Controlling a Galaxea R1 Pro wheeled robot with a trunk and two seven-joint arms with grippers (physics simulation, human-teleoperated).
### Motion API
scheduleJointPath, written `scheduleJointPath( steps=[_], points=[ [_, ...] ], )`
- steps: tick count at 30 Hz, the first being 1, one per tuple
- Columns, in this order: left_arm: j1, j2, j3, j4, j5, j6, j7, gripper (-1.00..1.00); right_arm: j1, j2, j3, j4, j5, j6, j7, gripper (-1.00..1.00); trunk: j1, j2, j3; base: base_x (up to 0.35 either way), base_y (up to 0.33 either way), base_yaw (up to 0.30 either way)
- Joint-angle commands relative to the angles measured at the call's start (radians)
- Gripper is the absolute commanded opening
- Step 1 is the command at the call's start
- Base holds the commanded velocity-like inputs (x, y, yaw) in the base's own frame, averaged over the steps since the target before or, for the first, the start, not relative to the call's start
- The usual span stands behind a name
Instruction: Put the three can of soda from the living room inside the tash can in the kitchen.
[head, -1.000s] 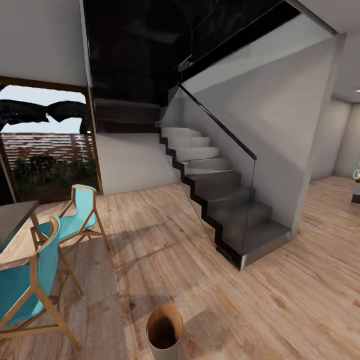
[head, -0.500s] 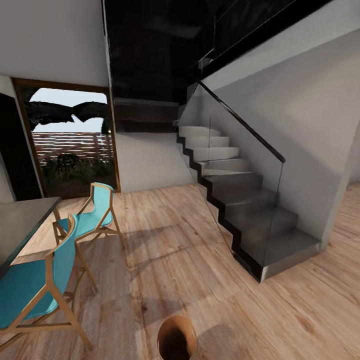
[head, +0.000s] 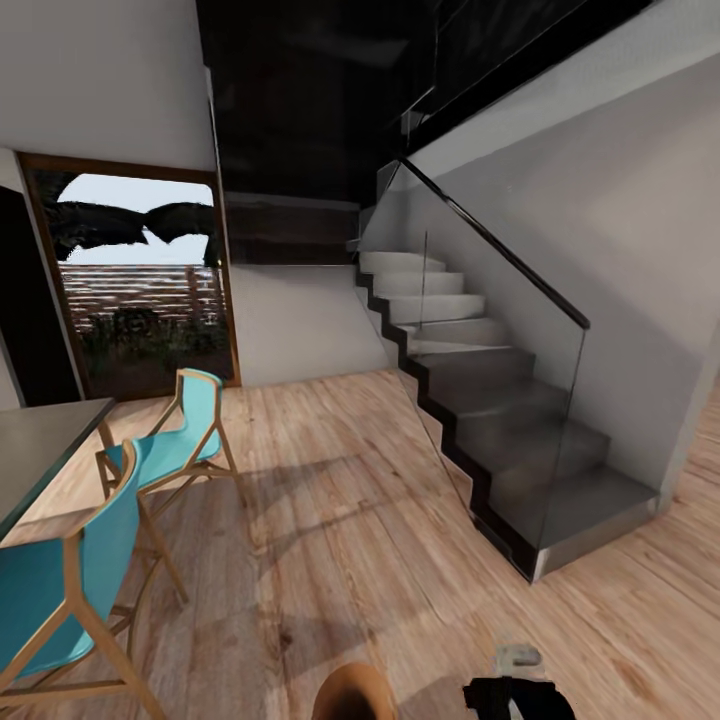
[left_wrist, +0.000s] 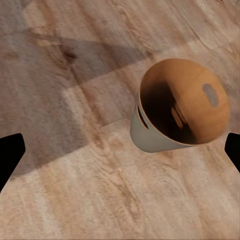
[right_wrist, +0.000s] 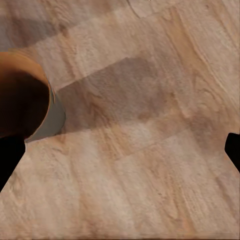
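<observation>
Since half a second ago, the head camera has moved and the bin (head: 352, 693) has slipped to the lower edge, with the right gripper (head: 517, 690) appearing at lower right. Both grippers' fingers are spread and empty; the left gripper (left_wrist: 120, 155) hovers beside the bin. No cans are visible. Risk: an arm knocking the light bin over.

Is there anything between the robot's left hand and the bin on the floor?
Nothing visible is in the way. In the left wrist view the left gripper hangs open over bare wood floor, and the trash can stands upright just ahead, its mouth uncovered. No soda can shows between the fingers.
</observation>
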Motion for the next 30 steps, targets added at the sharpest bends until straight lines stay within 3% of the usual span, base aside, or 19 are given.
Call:
scheduleJointPath(
  steps=[1, 3, 4, 6, 9, 10, 15, 16, 17, 20, 21, 22, 24, 26, 30],
  points=[
    [-0.001, 0.000, 0.000, 0.000, 0.000, 0.001, -0.001, 1.00, -0.018, -0.001, -0.017, -0.042, -0.004, 0.066, 0.020, 1.00, 0.000, 0.000, 0.000, 0.152, 0.000, 0.001],
    [-0.001, 0.000, 0.000, 0.000, 0.000, 0.001, -0.003, 1.00, -0.043, -0.003, -0.043, -0.138, -0.010, 0.180, 0.045, 1.00, 0.000, 0.000, 0.000, 0.147, 0.000, 0.001],
    [-0.002, 0.000, 0.000, 0.000, 0.000, 0.002, -0.003, 1.00, -0.072, -0.003, -0.060, -0.256, -0.008, 0.309, 0.052, 1.00, 0.000, 0.000, 0.000, 0.139, 0.000, 0.000],
    [-0.002, 0.000, 0.000, 0.000, 0.000, 0.002, -0.004, 1.00, -0.124, 0.001, -0.075, -0.393, 0.006, 0.446, 0.040, 1.00, 0.000, 0.000, 0.000, 0.133, 0.000, 0.000],
    [-0.003, 0.000, 0.000, -0.001, 0.000, 0.002, -0.005, 1.00, -0.196, 0.006, -0.082, -0.445, 0.036, 0.513, 0.017, 1.00, 0.000, 0.000, 0.000, 0.125, 0.000, 0.000],
    [-0.003, 0.000, 0.000, -0.001, 0.001, 0.002, -0.005, 1.00, -0.247, 0.008, -0.084, -0.422, 0.052, 0.533, 0.008, 1.00, 0.000, 0.000, 0.000, 0.118, 0.000, 0.000],
    [-0.003, 0.000, 0.000, -0.003, 0.001, 0.002, -0.005, 1.00, -0.420, 0.009, -0.086, -0.182, 0.072, 0.533, -0.002, 1.00, 0.000, 0.000, 0.000, 0.077, 0.000, 0.000],
    [-0.003, 0.000, 0.000, -0.005, 0.001, 0.002, -0.005, 1.00, -0.540, 0.012, -0.085, 0.061, 0.075, 0.533, -0.008, 1.00, 0.000, 0.000, 0.000, 0.020, 0.000, 0.000],
    [-0.003, 0.000, 0.000, -0.005, 0.001, 0.002, -0.005, 1.00, -0.560, 0.015, -0.085, 0.116, 0.074, 0.533, -0.009, 1.00, 0.000, 0.000, 0.000, 0.016, 0.000, 0.000],
    [-0.003, 0.000, 0.001, -0.006, 0.002, 0.002, -0.005, 1.00, -0.600, 0.040, -0.085, 0.253, 0.074, 0.533, -0.012, 1.00, 0.000, 0.000, 0.000, 0.010, 0.000, 0.000],
    [-0.003, 0.000, 0.001, -0.007, 0.002, 0.002, -0.005, 1.00, -0.620, 0.073, -0.085, 0.345, 0.076, 0.479, -0.015, 1.00, 0.000, 0.000, 0.000, 0.004, 0.000, 0.000],
    [-0.003, -0.001, 0.001, -0.007, 0.002, 0.002, -0.005, 1.00, -0.624, 0.081, -0.086, 0.371, 0.075, 0.459, -0.015, 1.00, 0.000, 0.000, 0.000, 0.003, 0.000, 0.000],
    [-0.003, -0.001, 0.001, -0.008, 0.002, 0.002, -0.005, 1.00, -0.630, 0.093, -0.086, 0.426, 0.074, 0.421, -0.016, 1.00, 0.000, 0.000, 0.000, 0.002, 0.000, 0.000],
    [-0.003, -0.001, 0.002, -0.009, 0.002, 0.001, -0.005, 1.00, -0.637, 0.107, -0.089, 0.576, 0.072, 0.320, -0.017, 1.00, 0.000, 0.000, 0.000, 0.001, 0.000, 0.000],
    [-0.003, -0.001, 0.002, -0.010, 0.002, 0.001, -0.005, 1.00, -0.639, 0.110, -0.113, 0.664, 0.071, 0.240, -0.017, 1.00, 0.000, 0.000, 0.000, 0.000, 0.000, 0.000]
  ],
)
